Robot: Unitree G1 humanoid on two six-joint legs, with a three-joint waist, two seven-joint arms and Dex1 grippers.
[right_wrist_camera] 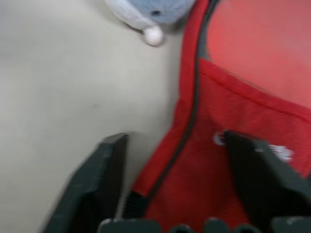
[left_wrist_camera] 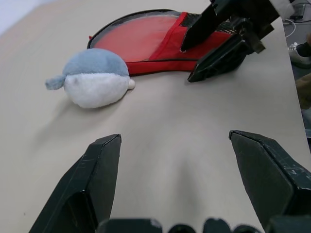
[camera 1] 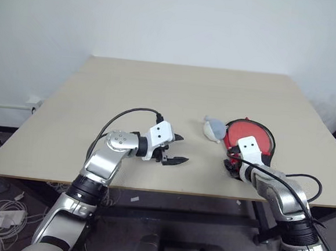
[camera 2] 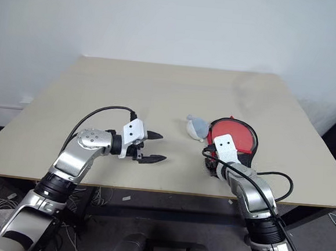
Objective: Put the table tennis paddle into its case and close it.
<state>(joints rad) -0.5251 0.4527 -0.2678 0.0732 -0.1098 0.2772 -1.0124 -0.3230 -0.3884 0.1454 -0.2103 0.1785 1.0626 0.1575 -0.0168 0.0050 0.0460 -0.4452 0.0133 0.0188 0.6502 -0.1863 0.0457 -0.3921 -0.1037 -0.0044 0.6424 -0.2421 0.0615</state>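
Beige table (camera 1: 158, 96) against a plain white wall (camera 1: 176, 21). Right gripper (left_wrist_camera: 218, 46) low over the near edge of the case (right_wrist_camera: 204, 194), fingers partly spread, one finger (right_wrist_camera: 104, 179) outside the black-edged rim above bare tabletop, the other (right_wrist_camera: 265, 179) above the red fabric by the small white logo; no grip visible. Case lying flat at the table's right front, flap lying shut, red round face of the table tennis paddle (left_wrist_camera: 141, 36) visible inside the pouch; handle hidden. Just beside the case, on its left, a small grey-and-white plush toy (camera 1: 214, 129), touching or nearly touching the rim, cannot tell which. Left gripper (camera 1: 176, 149) well apart to the left, near the front edge, pointing toward the case, fingers spread wide, nothing between them
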